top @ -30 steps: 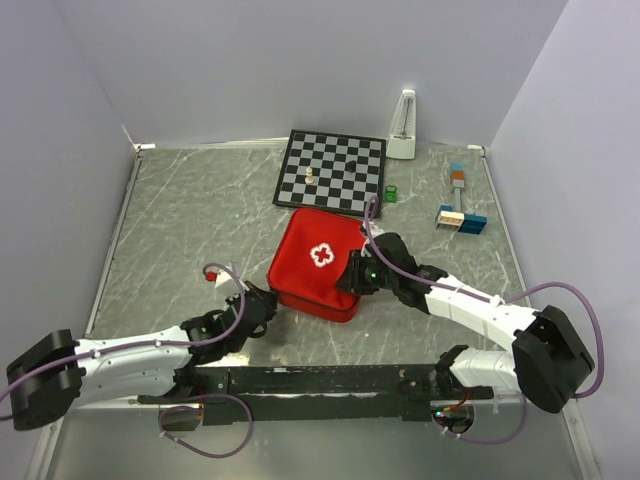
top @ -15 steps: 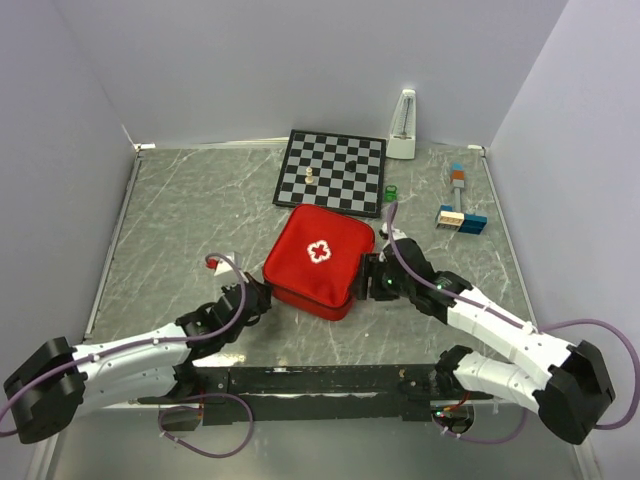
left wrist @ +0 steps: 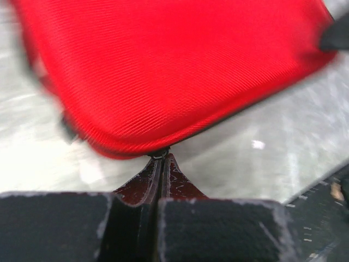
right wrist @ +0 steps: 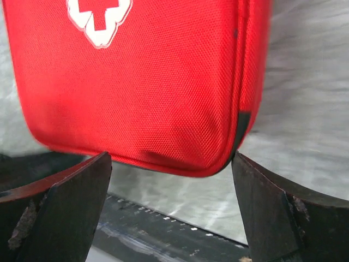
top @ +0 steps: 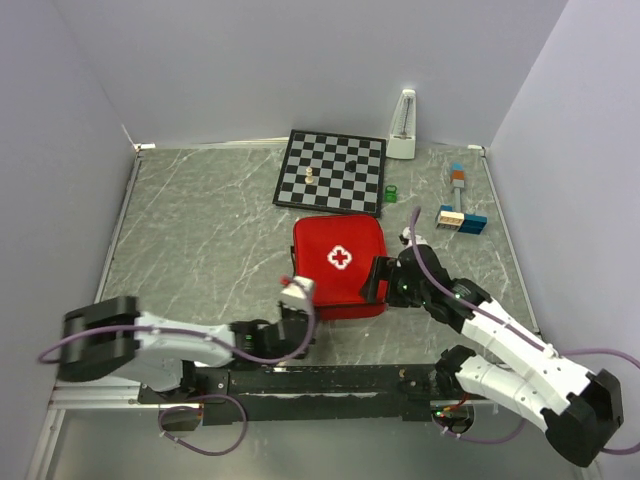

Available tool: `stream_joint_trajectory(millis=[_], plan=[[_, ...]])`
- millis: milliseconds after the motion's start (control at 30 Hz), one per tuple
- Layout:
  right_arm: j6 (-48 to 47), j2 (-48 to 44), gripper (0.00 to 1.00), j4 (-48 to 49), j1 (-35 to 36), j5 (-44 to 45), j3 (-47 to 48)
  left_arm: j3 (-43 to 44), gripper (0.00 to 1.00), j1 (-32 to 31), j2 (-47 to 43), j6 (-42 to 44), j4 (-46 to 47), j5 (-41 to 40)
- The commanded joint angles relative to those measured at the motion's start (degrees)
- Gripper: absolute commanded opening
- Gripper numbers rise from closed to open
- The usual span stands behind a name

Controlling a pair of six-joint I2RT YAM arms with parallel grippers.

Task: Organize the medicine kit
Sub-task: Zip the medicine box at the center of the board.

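The medicine kit [top: 340, 262] is a red zip case with a white cross, lying shut on the grey table. My left gripper [top: 298, 305] is at its near left corner; in the left wrist view the jaws [left wrist: 160, 159] are pressed together on a small metal zip pull at the edge of the kit [left wrist: 174, 71]. My right gripper [top: 383, 280] stands wide open at the kit's right side. In the right wrist view its fingers [right wrist: 71, 202] straddle the kit's corner [right wrist: 163, 98] without gripping it.
A chessboard [top: 345, 185] with one pale piece [top: 310, 175] lies behind the kit. A white metronome [top: 403, 125], a small green object [top: 391, 193] and coloured blocks [top: 460, 215] sit at the back right. A black rail [top: 320, 380] runs along the near edge.
The kit has turned square and shifted right. My left arm swung right along the near edge with it. My right gripper opened wide and released the kit's side.
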Motion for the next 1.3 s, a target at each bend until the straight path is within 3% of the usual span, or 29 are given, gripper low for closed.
stream_joint_trajectory(millis=[0, 233, 467, 600, 733, 1033, 1267], plan=[[2.47, -4.40, 0.97, -5.64, -0.30, 3.53, 3.05, 10.75, 0.01, -3.04, 12.99, 7.44, 11.64, 8.22], [3.35, -9.41, 0.92, -9.78, -0.21, 6.09, 3.32, 24.56, 0.01, -3.13, 29.72, 14.05, 15.88, 15.00], [1.95, -14.78, 0.88, -8.39, -0.21, 8.56, 4.64, 23.53, 0.01, -2.86, 28.59, 13.79, 15.97, 14.65], [1.16, -8.74, 0.84, -2.76, -0.21, 4.61, 4.11, 21.42, 0.01, -2.78, 27.18, 12.12, 15.79, 13.86], [0.81, 0.14, 0.65, 3.56, -0.30, 2.94, 1.83, 18.96, 0.01, -2.86, 25.51, 10.62, 15.18, 12.02], [0.36, 10.96, 0.00, 7.53, -1.27, 4.07, -3.70, 12.90, 0.01, -2.86, 19.10, 5.27, 11.50, 7.19], [0.01, 15.18, 0.00, 9.64, -1.88, 3.37, -6.70, 5.42, 0.01, -2.86, 8.30, -4.22, 1.31, -1.42]])
